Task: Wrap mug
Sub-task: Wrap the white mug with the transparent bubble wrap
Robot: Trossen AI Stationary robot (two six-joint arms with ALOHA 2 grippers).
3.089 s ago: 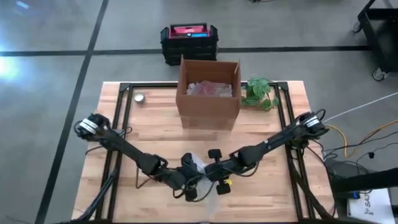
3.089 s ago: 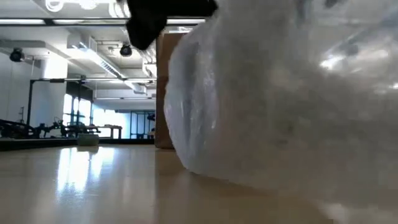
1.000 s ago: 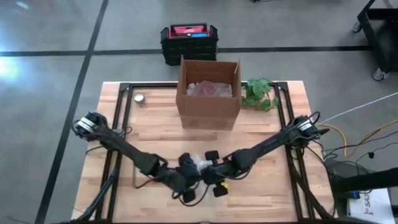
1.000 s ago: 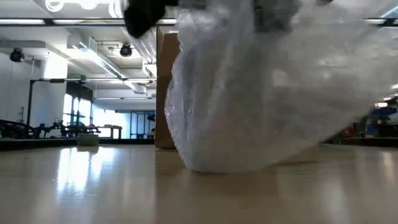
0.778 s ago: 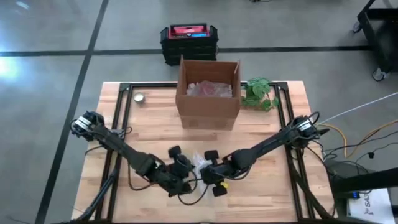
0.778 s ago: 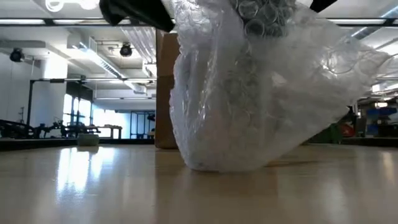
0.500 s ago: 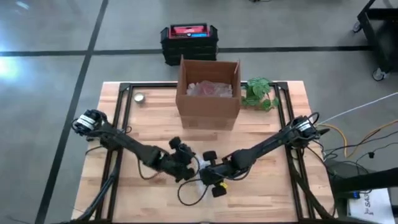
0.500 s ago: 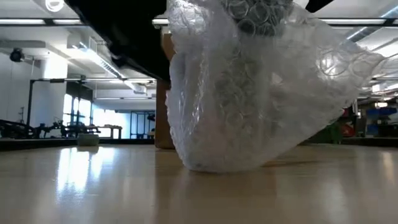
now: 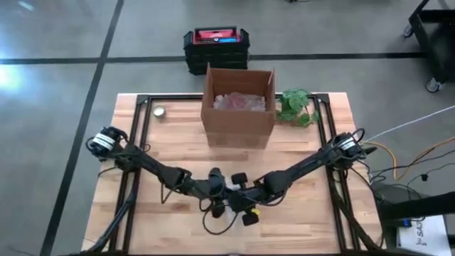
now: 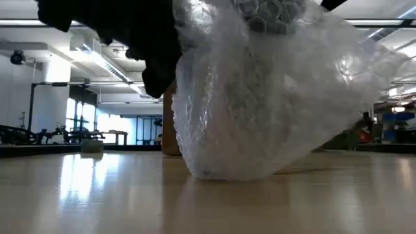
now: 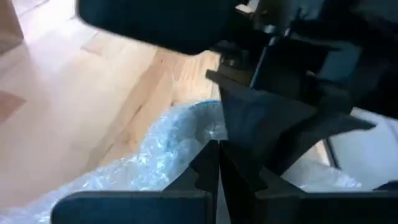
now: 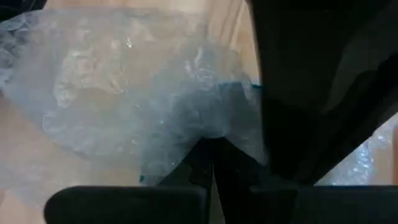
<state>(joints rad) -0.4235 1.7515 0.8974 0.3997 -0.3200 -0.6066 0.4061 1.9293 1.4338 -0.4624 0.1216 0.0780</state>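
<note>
Jaws first: the right gripper [image 12: 210,163] has its fingers brought together on a gathered fold of the bubble wrap [image 10: 260,97], as its own wrist view shows the film bunching up where the fingers meet. The left gripper [image 11: 217,163] also shows its fingers together, with wrap just beyond the tips, but I cannot tell whether any film is actually caught between them. In the high view both grippers meet at the front middle of the desk [image 9: 142,213], the left gripper [image 9: 217,195] just beside the right gripper [image 9: 240,199], crowded over the bundle.

The mug itself cannot be made out; a dark shape with a blue edge shows faintly through the film in the right wrist view, so it is presumably inside the bundle, which rests on the desk in the low view with its top pulled upward.

Risks, as I judge them: the pinched fold is thin, so a pull could tear it or let it slip free, and the wrap would spring open. Lifting by the film alone might let the mug roll out of the loose side flap. With the two arms this close, a small sideways move could knock them together. The cardboard box [image 9: 239,107] stands well behind.
</note>
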